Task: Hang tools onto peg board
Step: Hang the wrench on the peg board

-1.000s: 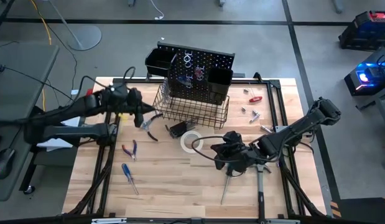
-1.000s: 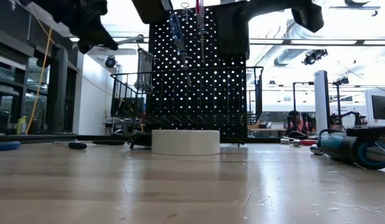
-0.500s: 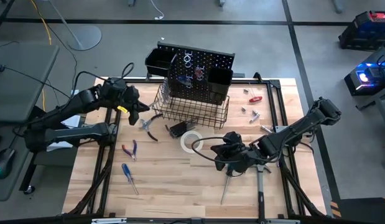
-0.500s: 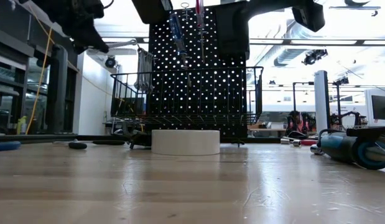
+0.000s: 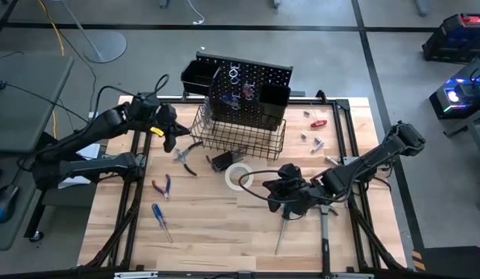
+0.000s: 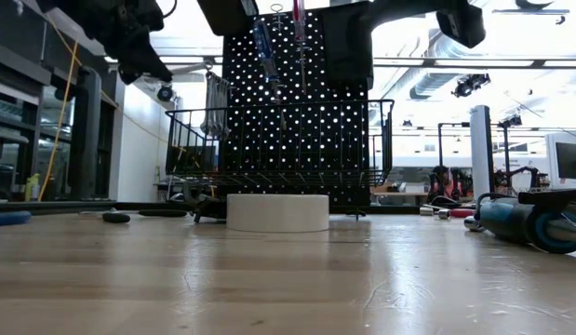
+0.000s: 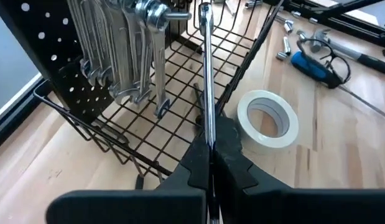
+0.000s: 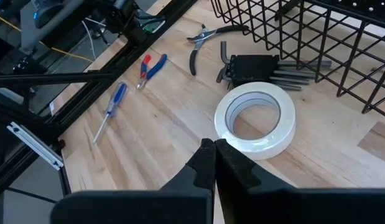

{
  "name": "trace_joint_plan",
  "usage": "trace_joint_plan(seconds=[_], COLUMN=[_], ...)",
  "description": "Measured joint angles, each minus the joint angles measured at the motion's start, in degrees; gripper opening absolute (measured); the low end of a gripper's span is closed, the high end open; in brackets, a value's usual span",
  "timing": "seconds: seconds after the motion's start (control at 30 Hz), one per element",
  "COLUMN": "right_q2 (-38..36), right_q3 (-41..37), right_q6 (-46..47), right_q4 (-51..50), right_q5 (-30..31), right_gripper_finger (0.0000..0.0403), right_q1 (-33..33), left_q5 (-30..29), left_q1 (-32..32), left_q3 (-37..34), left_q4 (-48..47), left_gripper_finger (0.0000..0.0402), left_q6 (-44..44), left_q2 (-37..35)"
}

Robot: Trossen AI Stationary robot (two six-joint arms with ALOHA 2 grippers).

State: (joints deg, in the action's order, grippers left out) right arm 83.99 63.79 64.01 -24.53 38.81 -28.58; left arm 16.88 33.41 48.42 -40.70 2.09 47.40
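Note:
The black peg board [image 5: 247, 81] stands at the table's far side, with a wire basket [image 5: 241, 133] at its foot and several silver wrenches [image 7: 127, 56] hanging on it. My left gripper [image 5: 169, 134] hovers left of the basket, shut on a silver wrench [image 7: 207, 74]. A white tape roll [image 8: 255, 121] lies flat on the table near the basket. My right gripper [image 8: 212, 147] hangs shut just short of the roll and touches nothing. Black pliers [image 5: 189, 155], red-and-blue pliers [image 5: 162, 186] and a blue screwdriver [image 5: 160, 221] lie on the wood. My left gripper pinches one end of the wrench's shaft [image 7: 209, 138] between its two fingers. The fingers slant down from the table's left side, and the wrench runs on ahead along them. It is lifted clear, and its free end [image 7: 204, 10] reaches over the wire basket.
A black hex key set [image 8: 254, 65] lies between the tape roll and the basket. A red-handled screwdriver [image 5: 318, 122] and small silver bits [image 5: 312, 141] lie at the far right. A hammer [image 5: 325, 232] lies near the front edge, below my right arm. Black rails [image 5: 131, 201] run along the table's sides.
My left gripper has swung a little toward the table's far edge and the peg board, carrying the wrench clear of the table.

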Motion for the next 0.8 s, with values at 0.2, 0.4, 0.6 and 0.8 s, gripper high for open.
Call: trace_joint_plan(seconds=[0.2,0.4,0.6,0.8], right_q2=[0.0,0.0,0.0,0.0], right_q3=[0.0,0.0,0.0,0.0], right_q6=[0.0,0.15,0.02,0.19], right_q4=[-0.02,-0.02,-0.51,-0.94], right_q5=[-0.01,-0.04,-0.03,-0.04], right_gripper_finger=[0.0,0.0,0.0,0.0], right_q1=[0.0,0.0,0.04,0.09], left_q5=[-2.16,2.7,0.72,-1.03], left_q1=[0.11,0.11,0.11,0.13], left_q3=[0.0,0.0,0.0,0.0], left_q4=[0.4,0.4,-1.53,-1.08], left_gripper_finger=[0.0,0.0,0.0,0.0], left_q6=[0.11,0.35,1.34,2.13], left_q2=[1.64,-0.23,-2.98,-2.09])
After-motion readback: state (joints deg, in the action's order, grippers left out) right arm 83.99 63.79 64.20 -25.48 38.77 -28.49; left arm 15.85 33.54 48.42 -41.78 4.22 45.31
